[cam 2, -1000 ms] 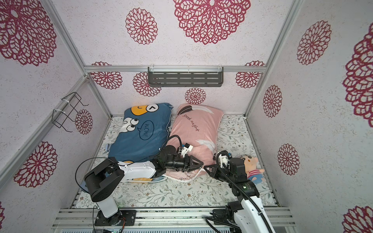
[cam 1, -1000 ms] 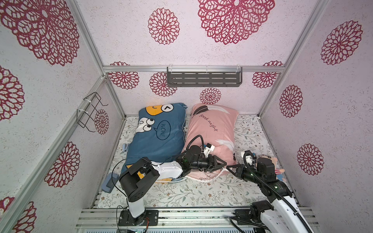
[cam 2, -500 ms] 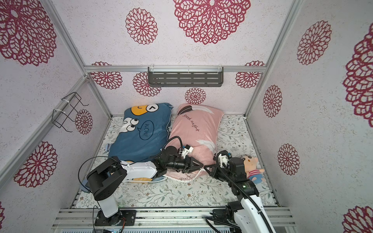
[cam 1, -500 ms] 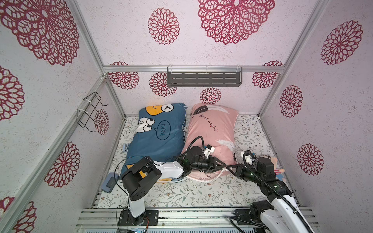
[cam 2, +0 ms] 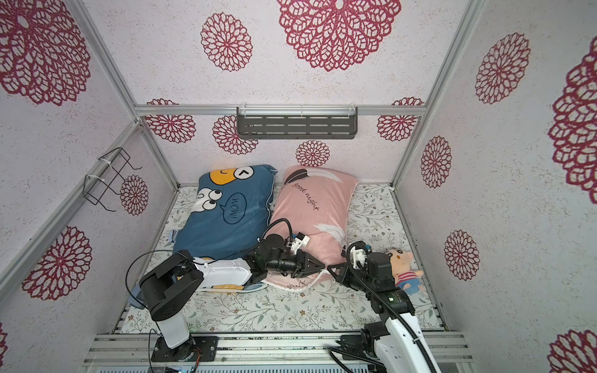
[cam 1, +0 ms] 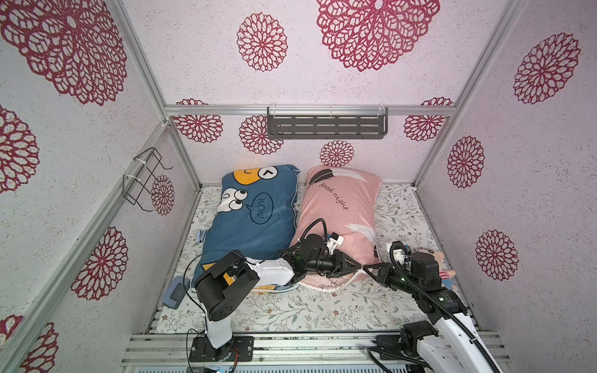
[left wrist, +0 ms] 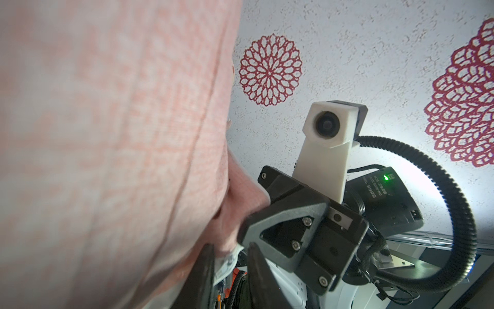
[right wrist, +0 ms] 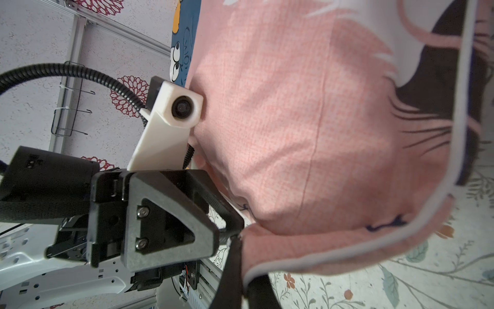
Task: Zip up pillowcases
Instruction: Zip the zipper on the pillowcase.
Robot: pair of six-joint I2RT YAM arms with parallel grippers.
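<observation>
Right wrist: pink pillowcase (right wrist: 320, 128) pinched (overhead unclear).

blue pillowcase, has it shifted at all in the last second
No. In a top view the blue pillowcase keeps its place: its far corner sits just as near the grey shelf as before.

Floral-sheeted bed (cam 1: 290, 310), what lies on it.
We note the blue pillowcase (cam 1: 255, 222) and pink pillowcase (cam 1: 339, 206) lengthwise, side by side and touching, far ends at the back edge, blue nearer the left edge. Plush doll (cam 2: 402, 264) lies by the right edge; a small blue-grey pad (cam 1: 176, 292) sits at the left edge, toward the front corner.
</observation>
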